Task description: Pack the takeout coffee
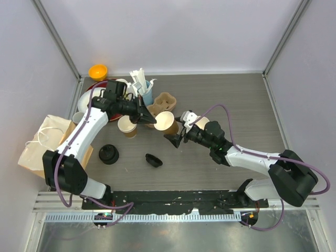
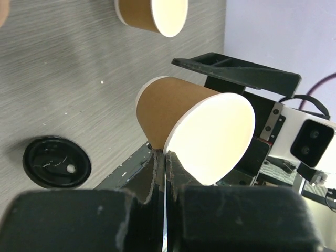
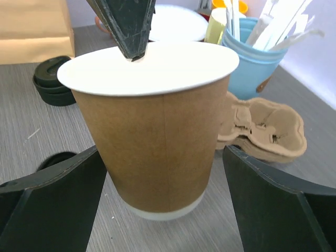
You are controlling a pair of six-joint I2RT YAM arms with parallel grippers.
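Grey tabletop (image 1: pixel 236 105); outstretched left jaws pinch cup (image 1: pixel 165 122) rim; right jaws spread, seemingly clear.

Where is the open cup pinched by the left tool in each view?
Top external: cup at centre, between left tool and right tool.
Left wrist: centre, white mouth toward camera.
Right wrist: fills the middle, open right tool either side.
Shared landmark: left tool pinching the rim.

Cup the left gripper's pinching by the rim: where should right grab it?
Mid-height on the brown side wall of the cup, coming from the side opposite the pinch. The left gripper occupies the rim, and the right gripper straddles the tapered body, jaws open. Squeeze gently: paper likely dents.
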